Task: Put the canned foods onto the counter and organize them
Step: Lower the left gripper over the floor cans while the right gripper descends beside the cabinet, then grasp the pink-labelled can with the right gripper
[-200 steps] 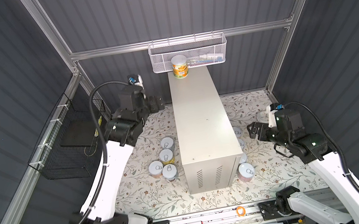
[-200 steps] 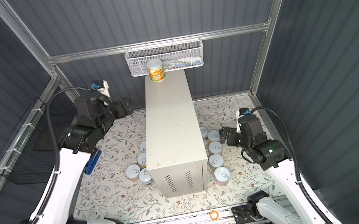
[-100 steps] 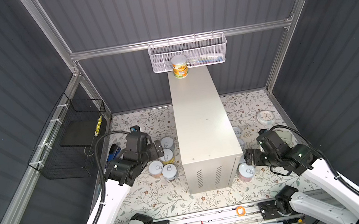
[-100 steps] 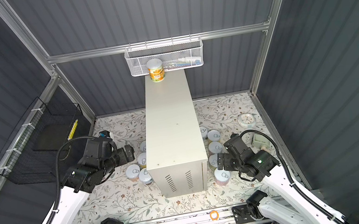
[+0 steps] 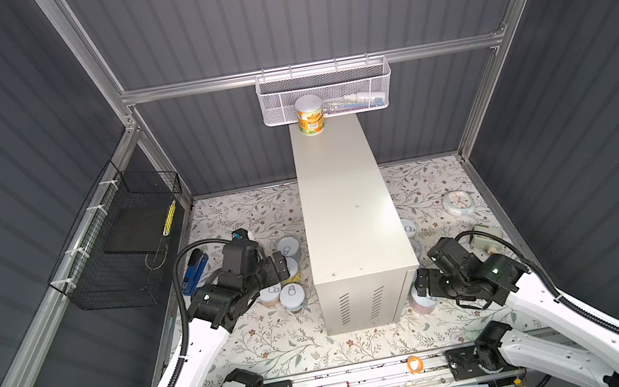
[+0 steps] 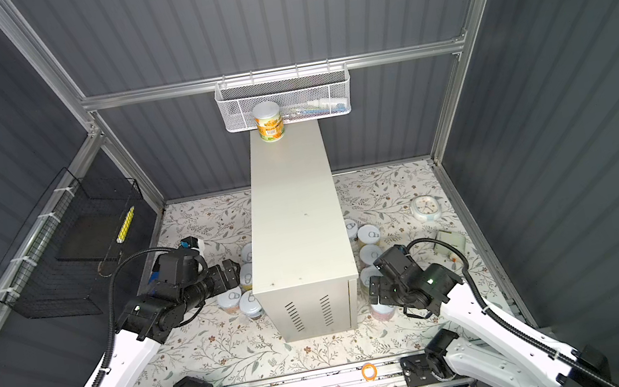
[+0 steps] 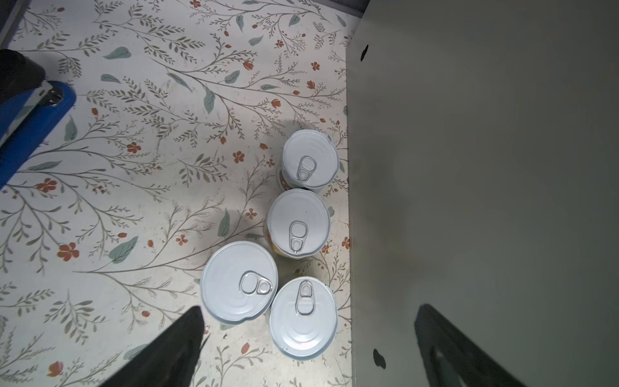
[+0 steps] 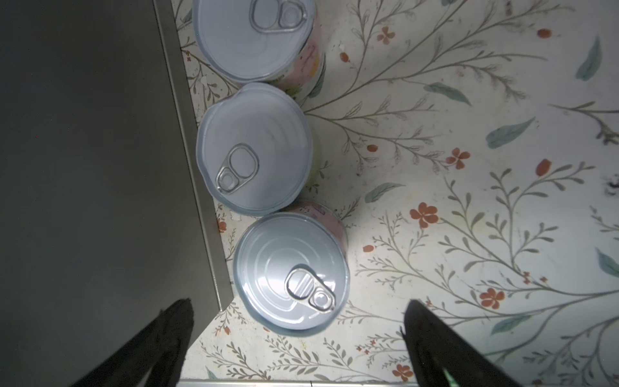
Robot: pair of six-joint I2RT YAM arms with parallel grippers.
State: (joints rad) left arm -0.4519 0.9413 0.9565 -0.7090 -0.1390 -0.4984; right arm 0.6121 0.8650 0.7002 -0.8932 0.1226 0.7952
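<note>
The counter [image 5: 349, 217] is a tall beige box standing on the floral floor. One yellow-orange can [image 5: 310, 115] stands upright at its far end. Several silver-lidded cans [image 7: 298, 222] sit on the floor along its left side, and several more [image 6: 367, 234] along its right side. My left gripper [image 7: 310, 310] hovers open over the nearest left can [image 7: 303, 316], with one finger [image 7: 445, 341] beside the counter's left side. My right gripper [image 8: 297, 303] hangs open above a pink-labelled can [image 8: 291, 271] at the counter's near right corner [image 8: 214, 295]. Neither gripper holds anything.
A white mesh basket [image 5: 325, 91] hangs on the back wall just above the counter's far end. A black wire basket [image 5: 126, 240] is on the left wall, and a blue stapler [image 5: 193, 269] lies below it. A round white clock [image 5: 457, 202] lies at the right.
Both arms came down and forward from a raised pose to hover low over the floor cans on either side of the counter's near end. Both grippers stayed open.
</note>
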